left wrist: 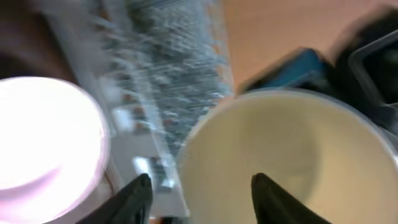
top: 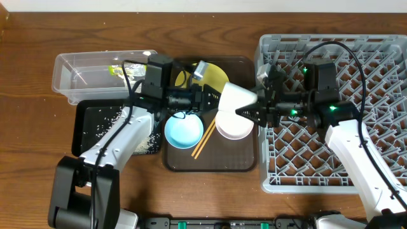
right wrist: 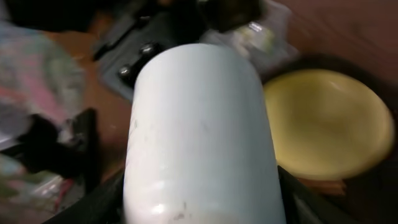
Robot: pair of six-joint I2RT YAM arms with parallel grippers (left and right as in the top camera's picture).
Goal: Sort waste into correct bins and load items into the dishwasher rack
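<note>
The small pale cup [top: 234, 98] lies on its side in the air over the brown tray, between both grippers. My right gripper [top: 249, 111] is shut on its base end, and the cup [right wrist: 199, 124] fills the right wrist view between the fingers [right wrist: 199, 208]. My left gripper [top: 213, 98] is open at the cup's mouth [left wrist: 292, 149], its fingers [left wrist: 202, 193] straddling the rim. The yellow plate [top: 216, 75], light-blue bowl [top: 184, 130], white bowl [top: 233, 125] and chopsticks [top: 203, 140] are on the tray. The grey rack [top: 381, 51] stands at the right. I see no tissue.
The brown serving tray [top: 216, 162] is in the middle. The clear tub [top: 82, 67] at the back left holds the green-and-yellow wrapper [top: 119, 70]. The black tray [top: 89, 127] in front of it holds rice grains [top: 108, 124].
</note>
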